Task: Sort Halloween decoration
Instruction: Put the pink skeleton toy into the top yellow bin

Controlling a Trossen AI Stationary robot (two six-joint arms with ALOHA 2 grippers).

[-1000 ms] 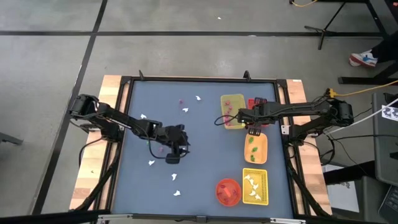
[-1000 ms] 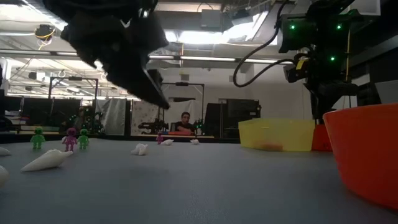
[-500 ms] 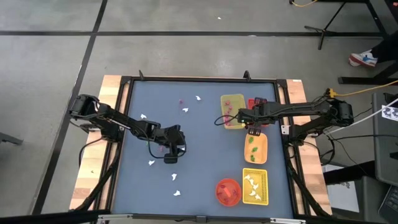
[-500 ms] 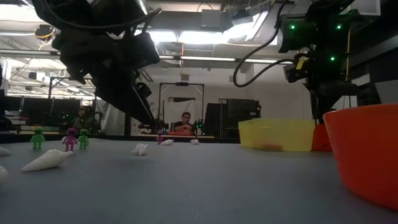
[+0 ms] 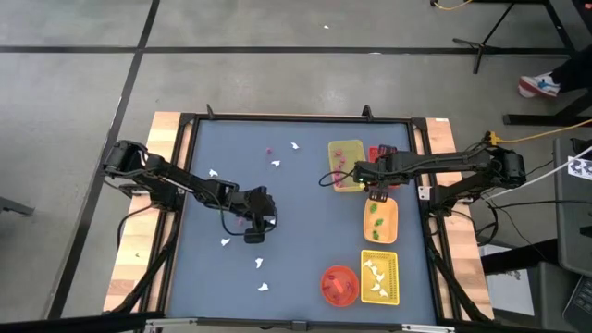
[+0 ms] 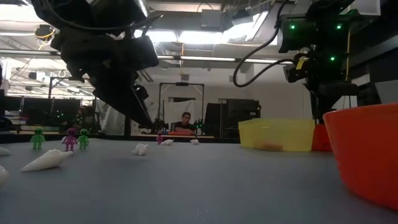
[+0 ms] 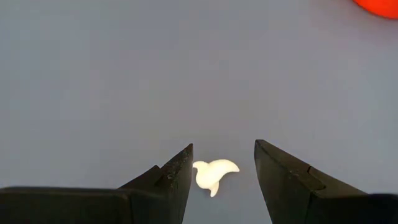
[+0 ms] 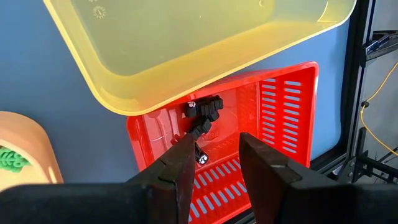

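One shift: your left tool (image 7: 222, 171) has come down a little. It hangs open over the bench (image 5: 305, 222), white ghost piece (image 7: 213, 174) between its fingers.

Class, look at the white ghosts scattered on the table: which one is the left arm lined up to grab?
The ghost lying between the left arm's open fingers; the other loose ghosts lie farther off.

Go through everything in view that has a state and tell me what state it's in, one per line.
Left gripper: jaws open, empty, straddling a small white ghost-shaped piece lying on the table.
Right gripper: jaws open, empty, over the red slotted plastic tray, which holds small dark pieces.
Yellow plastic tray: overlapping the red tray's edge.
Round red-orange bowl: upright.
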